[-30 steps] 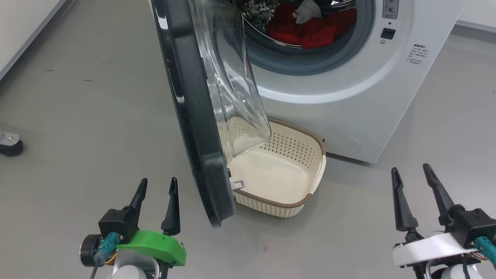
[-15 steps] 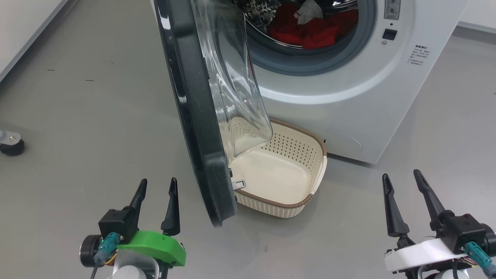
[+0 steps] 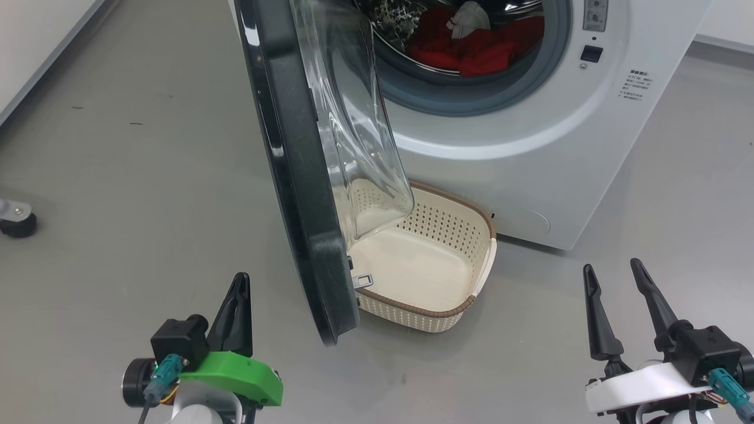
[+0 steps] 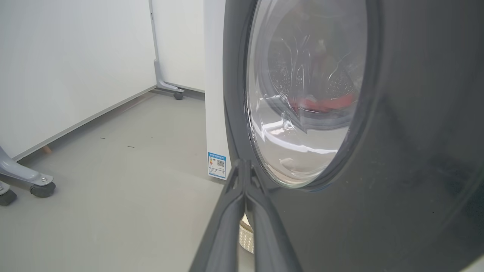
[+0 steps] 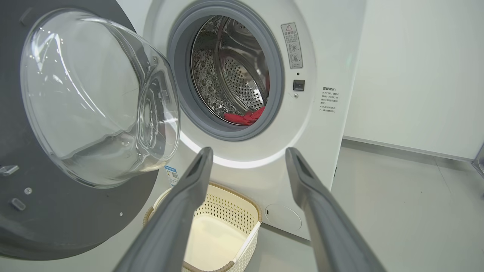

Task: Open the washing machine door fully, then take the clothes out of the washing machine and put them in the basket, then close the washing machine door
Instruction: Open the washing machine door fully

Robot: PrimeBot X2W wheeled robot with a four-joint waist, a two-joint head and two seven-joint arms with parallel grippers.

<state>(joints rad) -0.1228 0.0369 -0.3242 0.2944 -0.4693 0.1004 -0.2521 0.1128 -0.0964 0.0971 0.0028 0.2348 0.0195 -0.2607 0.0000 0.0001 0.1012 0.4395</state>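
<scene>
The white washing machine (image 3: pixel 530 147) stands ahead with its door (image 3: pixel 294 176) swung partway out, black rim edge-on to me and the glass bowl (image 3: pixel 359 118) facing the drum. Red clothes (image 3: pixel 471 44) with some white cloth lie in the drum, and they show as red clothes (image 5: pixel 245 116) in the right wrist view. The cream basket (image 3: pixel 480 259) sits empty on the floor below the opening, partly behind the door. My left gripper (image 3: pixel 238 282) is shut on nothing, low and left of the door's outer face (image 4: pixel 397 170). My right gripper (image 3: pixel 612 268) is open, right of the basket (image 5: pixel 249 215).
A caster wheel (image 3: pixel 17 222) sits on the grey floor at the far left. In the left wrist view a wheeled stand foot (image 4: pixel 39 187) and white wall panels (image 4: pixel 75 56) lie left of the machine. A white wall (image 5: pixel 416 75) runs to the machine's right.
My left gripper's fingers have closed together with nothing between them. The right gripper drifted slightly down and left a second ago, then held still. The door and basket have not moved.
</scene>
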